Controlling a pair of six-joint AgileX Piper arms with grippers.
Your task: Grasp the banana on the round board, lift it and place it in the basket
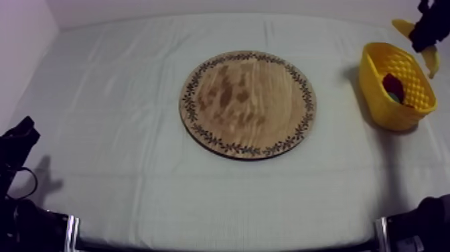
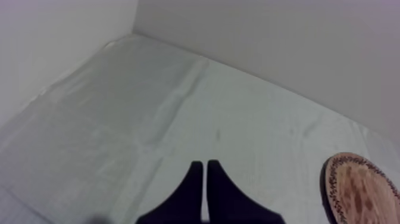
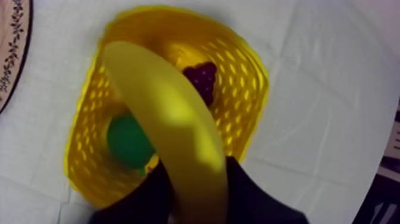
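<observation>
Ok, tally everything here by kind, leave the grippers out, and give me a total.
banana: 1
bunch of grapes: 1
pear: 1
yellow basket: 1
round wooden board: 1
Total: 5

matt creased cloth (image 1: 120, 154), grained wooden board (image 1: 248, 100), perforated plastic-looking yellow basket (image 1: 375, 94), smooth slightly glossy banana (image 3: 172, 131)

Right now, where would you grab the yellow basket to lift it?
Probably the yellow basket by its rim nearest the wooden board, from above: it stands upright, the thin wall suits a pinch, and the right gripper holds the banana over the far end.
</observation>
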